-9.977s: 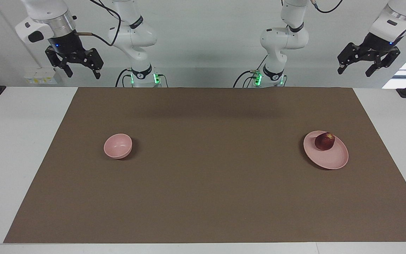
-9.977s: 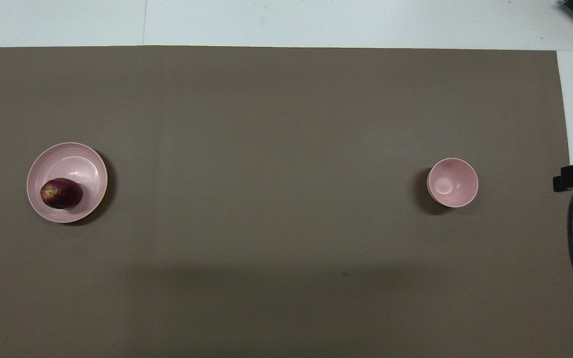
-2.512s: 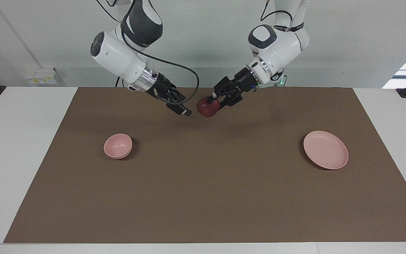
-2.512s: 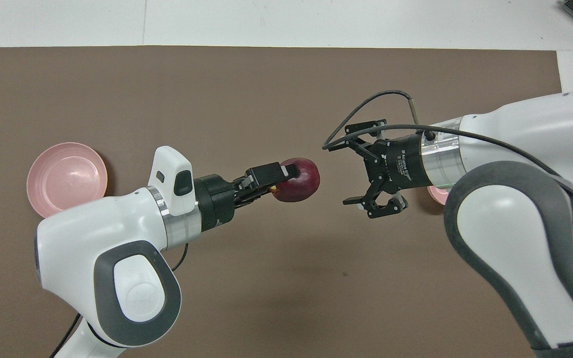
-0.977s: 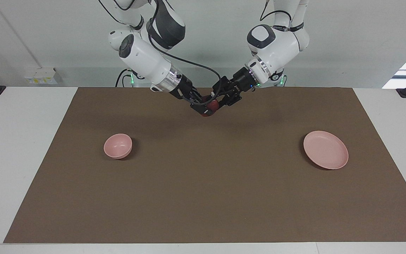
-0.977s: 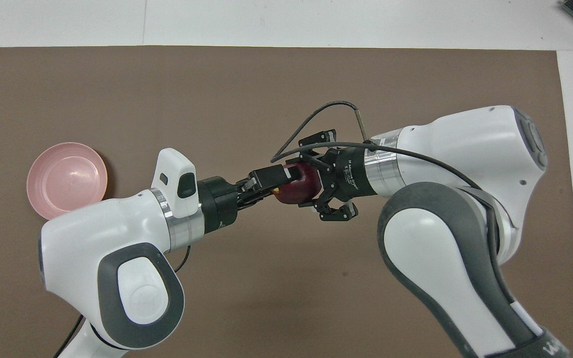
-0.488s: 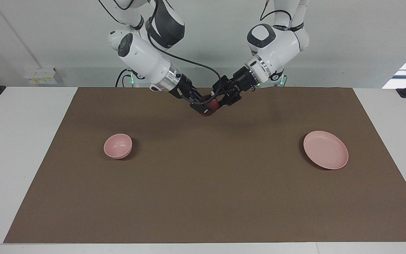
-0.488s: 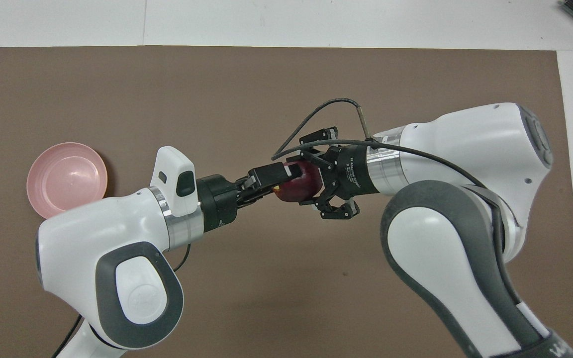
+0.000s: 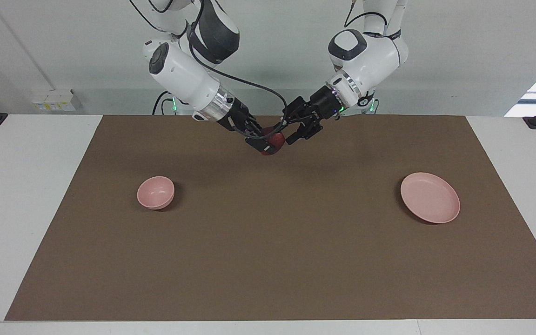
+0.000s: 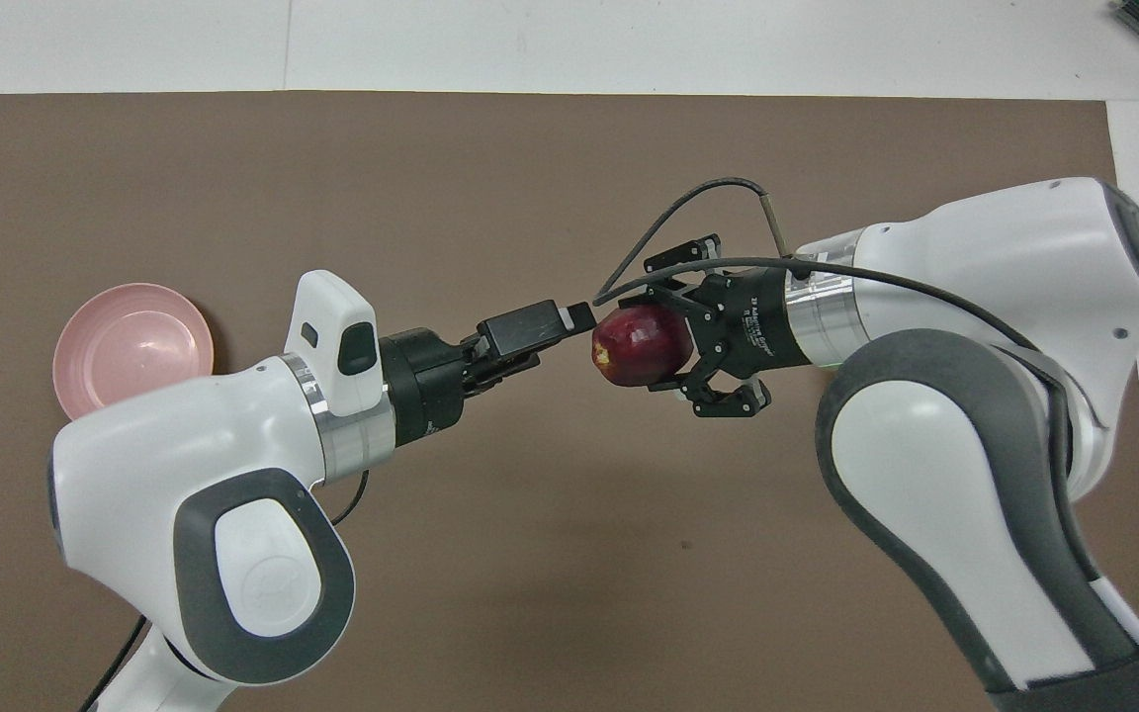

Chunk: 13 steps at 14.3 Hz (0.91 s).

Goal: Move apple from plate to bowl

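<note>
We grip apple (image 10: 641,346) in right gripper (image 10: 673,348), mid-air over mat middle between bowl (image 9: 156,192) and plate (image 9: 430,197). Our left gripper (image 10: 569,318) just beside apple, apart from it, fingers spread, holding nothing. Bowl and plate both bare.

The apple (image 10: 641,345) looks smooth & shiny, w/ a rough pale spot at one end. The plate (image 9: 430,197) & bowl (image 9: 156,192) look like smooth matt plastic. The brown mat (image 9: 268,242) is dull & flat; the arms' shells (image 10: 1005,267) are shiny white plastic w/ metal rings.
</note>
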Available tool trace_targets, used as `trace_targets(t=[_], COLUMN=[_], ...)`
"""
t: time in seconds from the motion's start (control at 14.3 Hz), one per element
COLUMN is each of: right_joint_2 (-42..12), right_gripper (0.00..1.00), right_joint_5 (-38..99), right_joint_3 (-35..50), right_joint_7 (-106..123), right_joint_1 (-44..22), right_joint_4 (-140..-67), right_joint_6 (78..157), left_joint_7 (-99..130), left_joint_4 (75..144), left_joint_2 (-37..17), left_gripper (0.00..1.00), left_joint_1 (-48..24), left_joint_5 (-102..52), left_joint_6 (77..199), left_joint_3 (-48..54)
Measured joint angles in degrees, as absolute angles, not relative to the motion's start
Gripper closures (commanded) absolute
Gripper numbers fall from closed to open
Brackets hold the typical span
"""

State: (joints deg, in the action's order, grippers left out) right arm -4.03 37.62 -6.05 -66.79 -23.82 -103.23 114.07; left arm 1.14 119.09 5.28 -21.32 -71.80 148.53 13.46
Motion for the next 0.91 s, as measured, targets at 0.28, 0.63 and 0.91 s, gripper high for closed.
trace_targets(t=[0.28,0.63,0.91], right_joint_2=[-4.0,-4.3,-6.4], right_gripper=[1.0,1.0,1.0], right_joint_5=[27.8,18.4,8.5], right_joint_3=[-6.1,-6.4,-6.5], right_joint_7=[-51.8,-23.5,-6.8], right_joint_1=[-20.7,-11.7,-8.3], right_joint_4=[-103.2,-105.4,-107.7], right_joint_6=[109.1,106.8,111.2], left_joint_7=[1.2,1.6,3.1], left_joint_4=[119.1,118.9,117.6], left_joint_2=[5.1,5.2,5.2], left_gripper=[0.0,0.0,0.0], left_joint_1=[-18.9,-11.8,-8.6], left_joint_5=[-70.8,-55.6,-31.9], left_joint_6=[143.9,128.4,119.9], left_joint_3=[13.2,12.8,12.7])
